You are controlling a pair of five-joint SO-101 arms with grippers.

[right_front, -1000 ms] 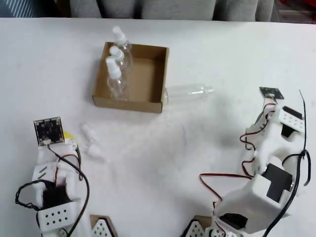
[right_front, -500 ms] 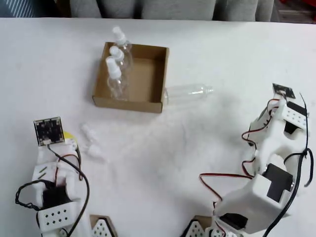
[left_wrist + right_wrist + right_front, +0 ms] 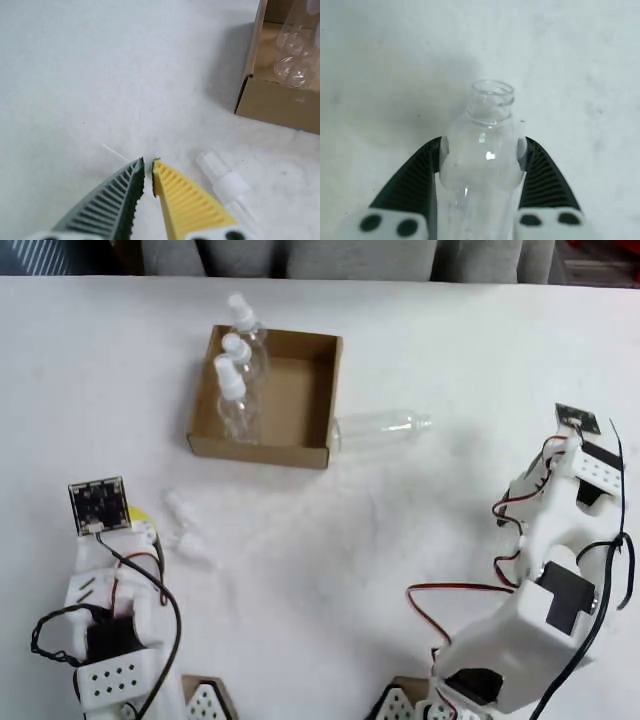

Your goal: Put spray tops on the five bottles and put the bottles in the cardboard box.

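Note:
The cardboard box [image 3: 300, 390] holds three clear bottles with white spray tops [image 3: 233, 380] along one side. Another clear bottle without a top [image 3: 380, 427] lies on the table beside the box. Two loose spray tops [image 3: 187, 530] lie near the left arm. My right gripper [image 3: 482, 142] is shut on a clear, uncapped bottle [image 3: 485, 160], its open neck pointing away over the bare table. My left gripper [image 3: 148, 164] is shut with nothing in it, low over the table, with a spray top [image 3: 225, 182] just beside its yellow finger and the box corner [image 3: 280, 102] farther off.
The white table [image 3: 330, 530] lies open between the two arms. The right arm's body and wires [image 3: 540, 570] take up the near right corner. Grey chair backs [image 3: 340, 258] line the far edge.
The right arm has swung to the right, away from the table's middle, with its wrist drawing back toward the right edge. The left arm, box and loose parts have kept still.

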